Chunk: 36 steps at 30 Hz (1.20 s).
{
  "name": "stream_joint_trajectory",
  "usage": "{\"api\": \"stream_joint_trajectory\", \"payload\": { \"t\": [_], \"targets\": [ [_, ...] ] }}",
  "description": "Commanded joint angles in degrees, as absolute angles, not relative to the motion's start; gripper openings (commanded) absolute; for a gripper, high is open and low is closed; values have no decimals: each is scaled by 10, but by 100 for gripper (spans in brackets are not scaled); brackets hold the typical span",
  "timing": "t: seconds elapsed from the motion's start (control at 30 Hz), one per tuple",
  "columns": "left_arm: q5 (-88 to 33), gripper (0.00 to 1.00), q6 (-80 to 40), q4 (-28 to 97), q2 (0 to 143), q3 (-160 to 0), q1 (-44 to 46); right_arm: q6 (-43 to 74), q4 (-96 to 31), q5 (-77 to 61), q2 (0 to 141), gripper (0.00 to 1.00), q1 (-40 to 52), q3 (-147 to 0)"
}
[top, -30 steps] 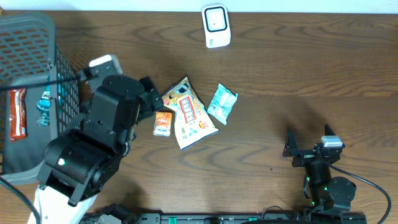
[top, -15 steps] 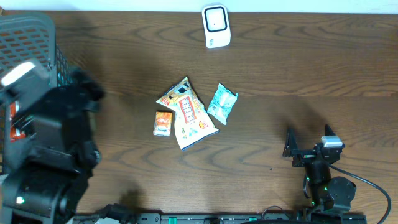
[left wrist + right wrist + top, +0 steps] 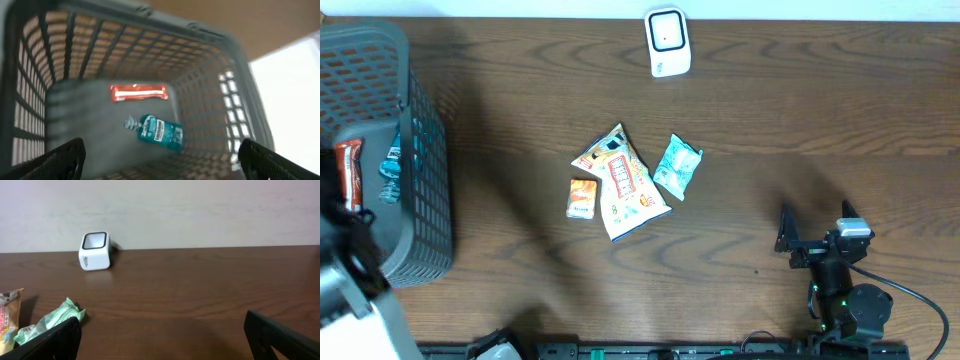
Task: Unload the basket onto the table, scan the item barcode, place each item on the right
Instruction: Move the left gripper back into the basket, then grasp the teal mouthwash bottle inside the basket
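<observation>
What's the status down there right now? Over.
Left end effector open, empty, above basket. Right end effector open, empty, clear of items. Snack bag, orange packet, green packet untouched mid-table. Scanner unobstructed.

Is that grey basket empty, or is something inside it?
Not empty: the basket holds a red wrapped bar and a teal bottle lying on its floor.

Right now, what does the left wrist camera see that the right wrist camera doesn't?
Only the left wrist: the inside of the basket, with a red bar and a teal bottle lying on its floor. Only the right wrist: the scanner, a green pack and a snack bag edge on the table. Both: no shared item, just each one's own wide-open fingers: left fingers, right fingers.
</observation>
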<state>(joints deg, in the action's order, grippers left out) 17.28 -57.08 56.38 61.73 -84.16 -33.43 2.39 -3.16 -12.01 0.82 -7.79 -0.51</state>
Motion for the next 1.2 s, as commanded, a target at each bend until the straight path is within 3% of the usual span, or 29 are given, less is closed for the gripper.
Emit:
{"api": "stream_joint_trajectory", "payload": {
  "t": [0.0, 0.3, 0.77, 1.17],
  "targets": [
    [18, 98, -642, 563, 680, -849, -404, 30, -32, -119, 4, 99, -75, -3],
    [-186, 98, -885, 559, 853, -849, -486, 30, -32, -119, 4, 99, -75, -3],
    [-188, 98, -888, 413, 1028, -849, -447, 30, -32, -119, 4, 99, -75, -3],
    [-154, 98, -915, 399, 1121, -849, -410, 30, -32, -119, 4, 99, -75, -3]
  ]
}}
